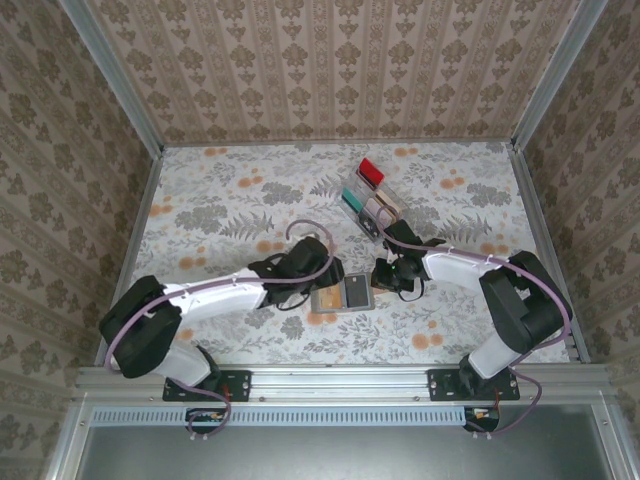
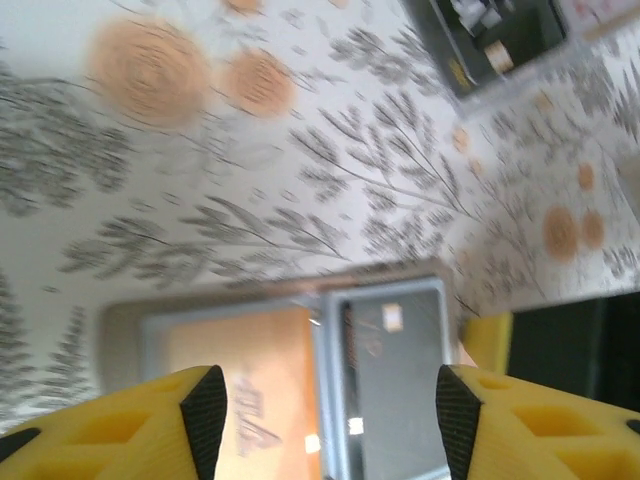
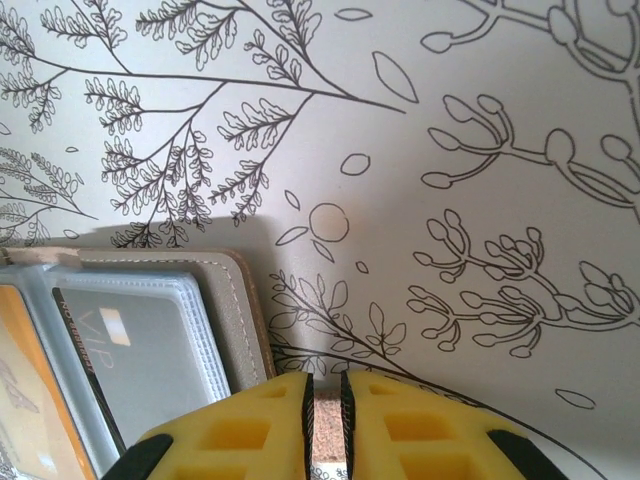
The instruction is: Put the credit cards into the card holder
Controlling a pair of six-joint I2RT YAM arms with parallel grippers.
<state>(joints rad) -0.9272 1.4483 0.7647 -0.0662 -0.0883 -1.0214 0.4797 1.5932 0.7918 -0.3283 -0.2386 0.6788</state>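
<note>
1. The left arm reaches from its base towards the middle of the table (image 1: 220, 200), its wrist tipped downward. The left gripper (image 2: 330, 420) hangs just above the card holder (image 1: 342, 296), its fingers spread wide and gripping nothing
2. The card holder lies open and flat between the two grippers. In the left wrist view an orange card (image 2: 250, 370) sits in its left pocket and a grey card (image 2: 390, 370) in its right pocket
3. The right arm folds in from the right, with the right gripper (image 3: 325, 415) low at the holder's right edge. Its fingers are pinched almost together on a thin tan strip, which looks like the holder's closing strap, so it is probably pinning the holder down
4. Beyond the right gripper stands a clear rack (image 1: 372, 200) with the credit cards (image 1: 370, 172) upright in its slots: a red one at the far end, a teal one nearer, and pale ones between
5. The work seems to stand between the last insertion and the closing of the holder. Next, the free left gripper must fold the holder shut
</note>
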